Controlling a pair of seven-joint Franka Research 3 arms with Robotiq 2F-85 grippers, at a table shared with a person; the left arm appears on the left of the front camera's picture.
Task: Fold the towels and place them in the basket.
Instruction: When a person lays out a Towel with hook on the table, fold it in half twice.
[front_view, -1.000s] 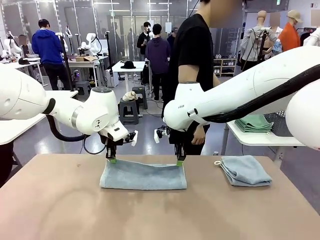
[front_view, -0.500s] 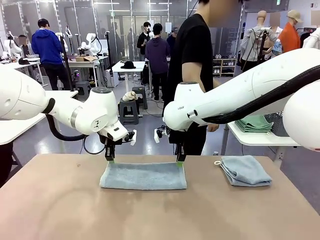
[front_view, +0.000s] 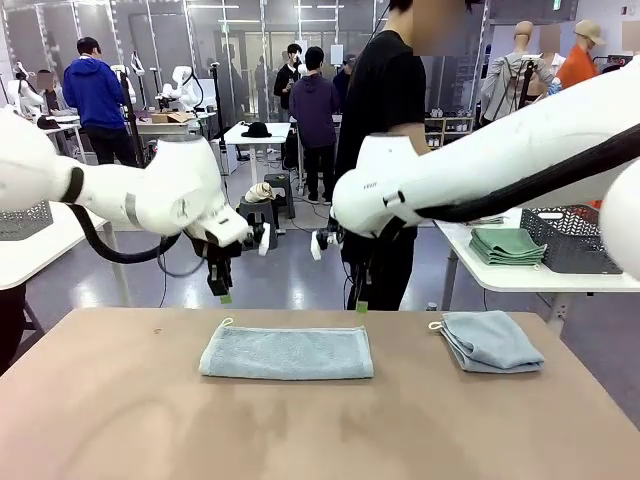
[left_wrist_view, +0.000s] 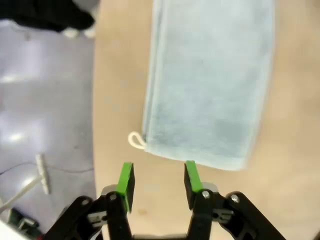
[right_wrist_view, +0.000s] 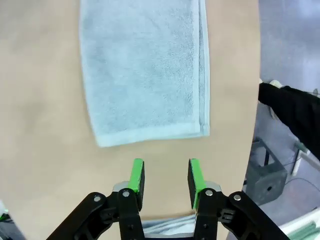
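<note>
The left tool (left_wrist_view: 157, 176) is spread part-way and empty, hanging clear above the table (front_view: 120, 420) off the 10 o'clock corner of the long folded towel (front_view: 287, 352), near its white loop (left_wrist_view: 135, 140). The right tool (right_wrist_view: 165, 175) is likewise parted and holds nothing, above the 2 o'clock corner. There are two towels: the second towel (front_view: 490, 340) lies folded at 3 o'clock of the first. One basket (front_view: 572, 238) stands on a side table (front_view: 500, 275) at 2 o'clock, its right end hidden by the right arm, beside green cloths (front_view: 508, 244). Labels cannot be made out.
</note>
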